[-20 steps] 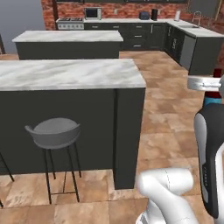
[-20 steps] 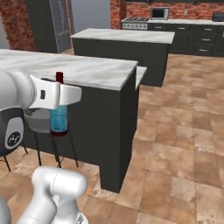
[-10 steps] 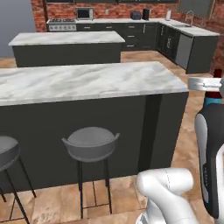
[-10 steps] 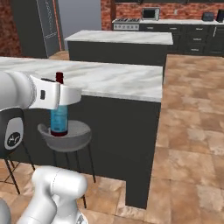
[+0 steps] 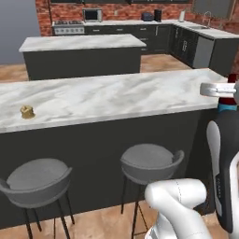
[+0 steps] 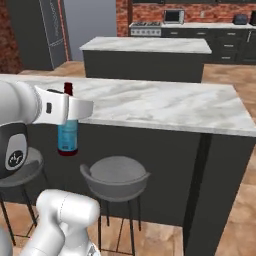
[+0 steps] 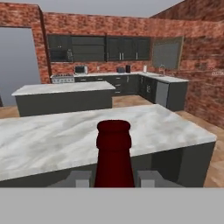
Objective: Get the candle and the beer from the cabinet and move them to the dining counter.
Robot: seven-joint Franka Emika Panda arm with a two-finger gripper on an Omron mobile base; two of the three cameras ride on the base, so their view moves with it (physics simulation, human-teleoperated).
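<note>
gripper [image 7: 113, 178] clamped on beer bottle [image 6: 67, 131] neck, upright | dining counter [image 5: 116, 95] ahead, bottle short of its edge | candle [image 5: 27, 111] on counter, far left | stools [image 5: 150, 164] below

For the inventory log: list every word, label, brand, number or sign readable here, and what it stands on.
No readable text anywhere.
The beer: blue label, no lettering legible.
Robot arm: round dark emblem with a white squiggle, no legible letters.
Microwave: too small to read.
</note>
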